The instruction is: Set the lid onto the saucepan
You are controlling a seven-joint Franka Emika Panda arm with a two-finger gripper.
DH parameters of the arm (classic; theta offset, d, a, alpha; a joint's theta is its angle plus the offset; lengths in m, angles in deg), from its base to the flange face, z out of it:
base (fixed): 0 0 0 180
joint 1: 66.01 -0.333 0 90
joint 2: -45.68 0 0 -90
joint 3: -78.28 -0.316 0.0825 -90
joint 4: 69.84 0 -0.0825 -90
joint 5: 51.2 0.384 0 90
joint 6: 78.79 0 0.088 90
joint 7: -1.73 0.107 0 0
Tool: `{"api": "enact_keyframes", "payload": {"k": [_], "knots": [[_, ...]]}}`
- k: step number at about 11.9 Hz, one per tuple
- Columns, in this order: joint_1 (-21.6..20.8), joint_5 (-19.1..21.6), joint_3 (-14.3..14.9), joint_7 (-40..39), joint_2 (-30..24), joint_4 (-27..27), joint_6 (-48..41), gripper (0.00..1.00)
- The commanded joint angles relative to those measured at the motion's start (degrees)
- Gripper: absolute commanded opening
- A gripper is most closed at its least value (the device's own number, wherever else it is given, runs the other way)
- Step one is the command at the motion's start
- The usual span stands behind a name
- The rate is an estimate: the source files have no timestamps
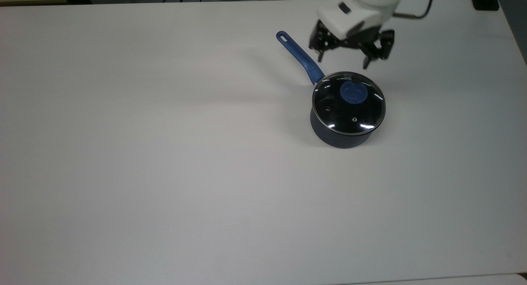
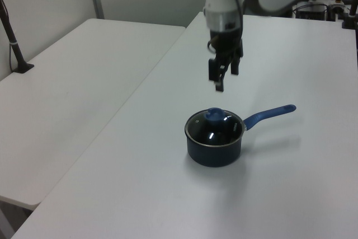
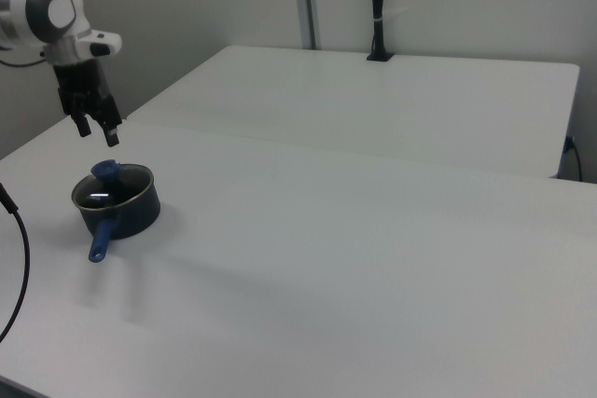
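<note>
Since the lid [image 1: 349,103] already sits level on the saucepan [image 1: 338,136], near the white table's [image 1: 164,174] far edge in the top view, you should raise the gripper [image 1: 343,61], hanging above with fingers spread and empty, straight upward, clear of the blue knob [image 1: 353,92].

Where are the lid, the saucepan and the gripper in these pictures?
lid [image 1: 350,114]: top view, on the clear glass below the blue knob.
saucepan [image 2: 215,155]: left view, on the dark outer wall.
gripper [image 1: 343,64]: top view, midway between the open fingertips, raised clear of the pan.
</note>
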Motion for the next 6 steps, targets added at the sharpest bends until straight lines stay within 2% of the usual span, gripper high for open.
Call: {"api": "enact_keyframes", "payload": {"k": [1, 6], "knots": [[3.62, 1.58, 0.55, -7.33, -4.7, -1.14, -5.83, 1.0], [19.07, 0.79, 0.82, -24.01, -8.66, -1.66, -9.02, 1.0]]}}
